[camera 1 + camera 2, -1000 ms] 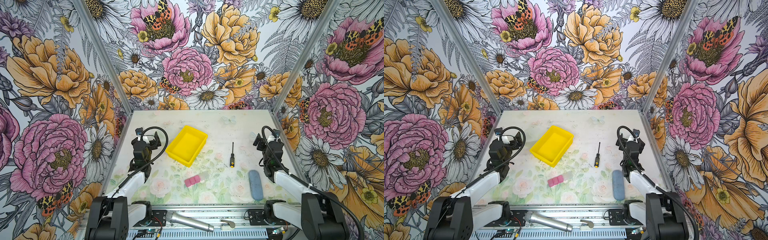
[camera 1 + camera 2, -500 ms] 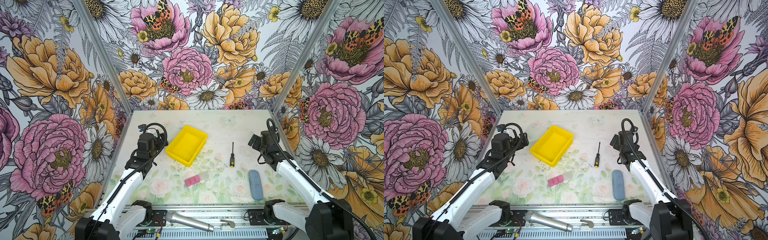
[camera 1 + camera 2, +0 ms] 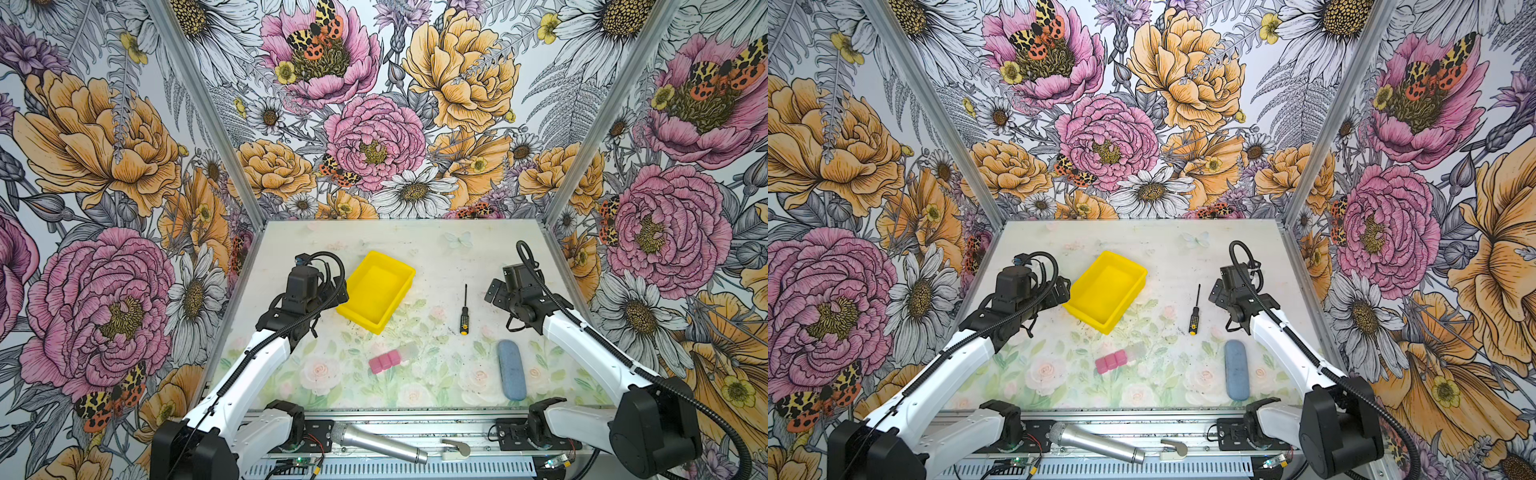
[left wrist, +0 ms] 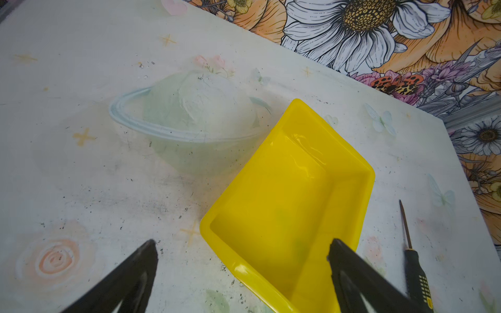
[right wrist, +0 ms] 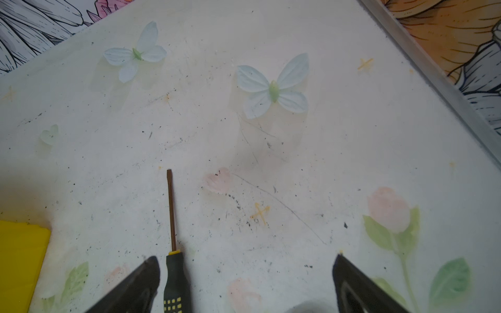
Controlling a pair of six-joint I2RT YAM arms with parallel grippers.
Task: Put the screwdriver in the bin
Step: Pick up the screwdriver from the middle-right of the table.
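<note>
The screwdriver [image 3: 464, 311] [image 3: 1195, 311] lies flat on the table, shaft pointing to the back wall and yellow-tipped black handle toward the front. The empty yellow bin [image 3: 374, 286] [image 3: 1106, 291] sits askew to its left. My right gripper [image 3: 494, 291] [image 5: 245, 260] hangs open just right of the screwdriver [image 5: 173, 281], whose handle shows close inside one finger, ungripped. My left gripper [image 3: 330, 291] [image 4: 241, 246] is open at the bin's [image 4: 287, 195] left corner, touching nothing. The left wrist view also catches the screwdriver [image 4: 414, 271] beyond the bin.
Pink blocks [image 3: 386, 360] lie in the middle front and a blue oblong case [image 3: 512, 370] at the front right. A silver microphone [image 3: 378, 442] rests on the front rail. Flowered walls close in the table on three sides.
Both arms have stretched out from their folded pose: the left gripper moved right toward the bin, the right gripper moved left toward the screwdriver. Both stayed open.
</note>
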